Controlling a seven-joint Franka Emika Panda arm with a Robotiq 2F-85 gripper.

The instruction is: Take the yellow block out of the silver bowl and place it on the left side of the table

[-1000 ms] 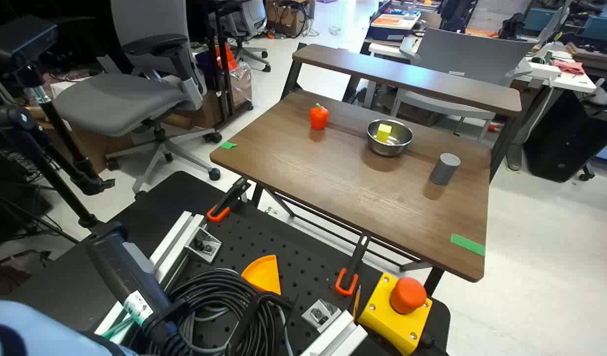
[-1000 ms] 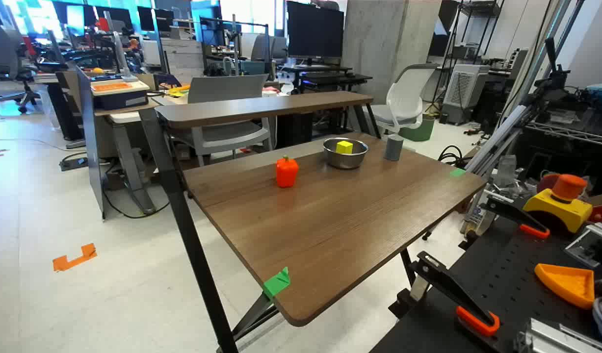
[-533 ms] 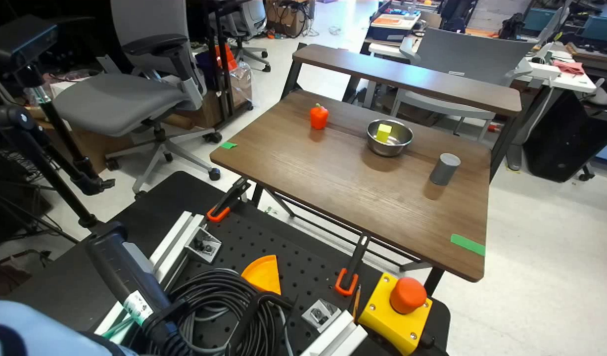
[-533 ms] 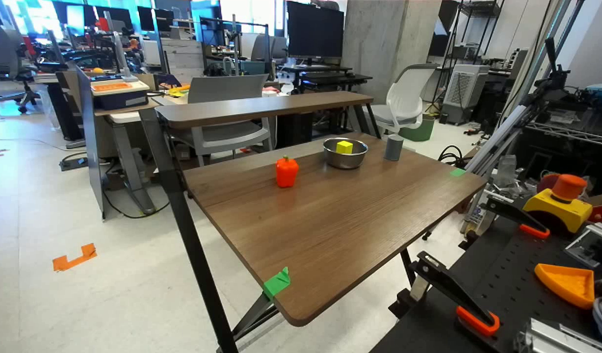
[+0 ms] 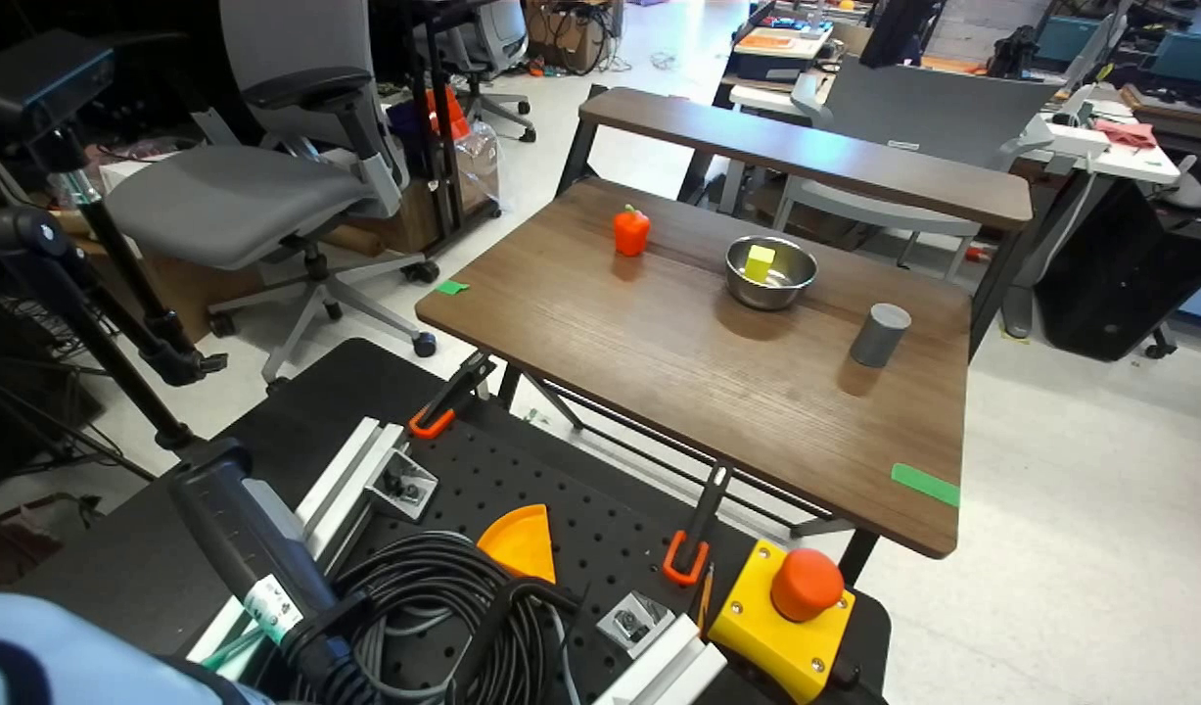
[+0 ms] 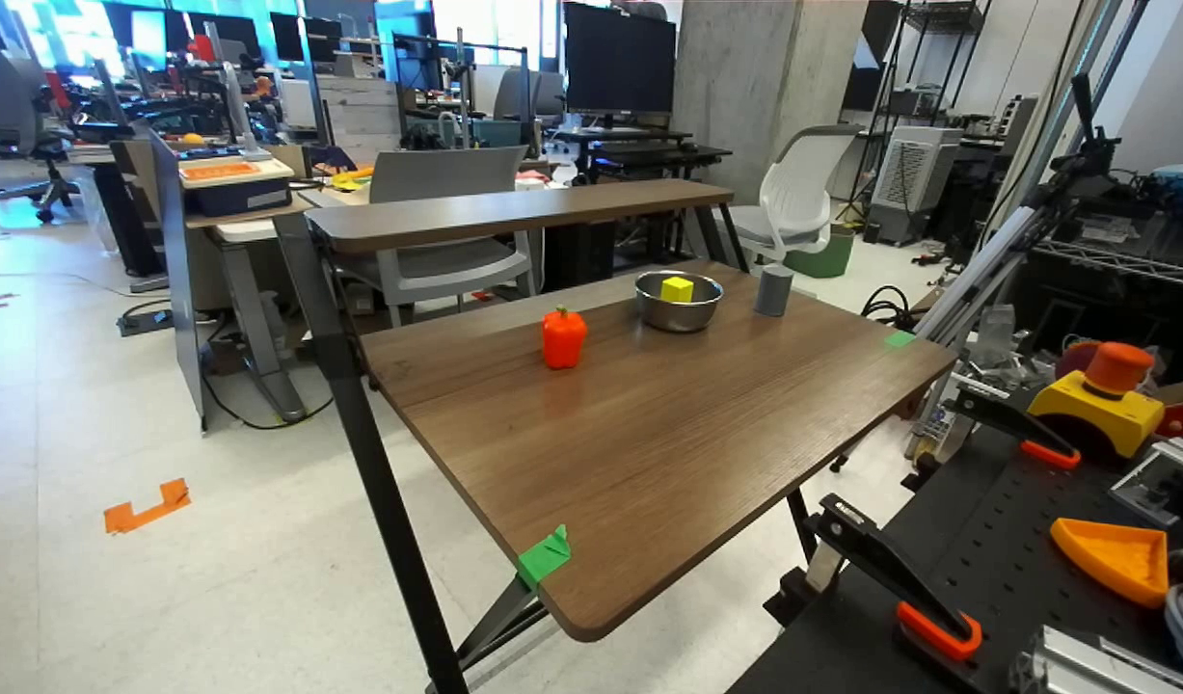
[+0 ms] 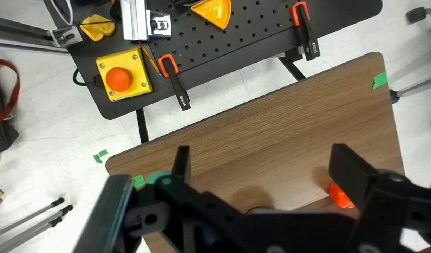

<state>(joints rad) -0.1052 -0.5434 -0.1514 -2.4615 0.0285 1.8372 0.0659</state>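
"Yellow against silver: the yellow block (image 5: 760,263) sits inside the silver bowl (image 5: 757,298), towards the far side of the table (image 5: 649,328)."

"What has just changed on your feeds?"

"On the tabletop, nothing that I can make out. The bowl, the orange-red pepper (image 5: 630,233) to its left and the grey cylinder (image 5: 880,336) to its right keep their places in both exterior views. For the task, I judge, that means the pick is not yet begun."

"And the claw (image 7: 261,156)?"

"Wide. In the wrist view its jaws stand well apart, and I see nothing held between them; both exterior views leave it out. I read it as ready for an approach."

"How does the block look from where you sit?"

"Small and square-edged, with a paler top than sides. In an exterior view the bowl's near wall hides the foot of the block (image 6: 677,290), so I cannot tell whether it lies flat or leans. I expect that wall to crowd the jaws, so I want to come straight down, then carry it left, where the pepper could get in the way."
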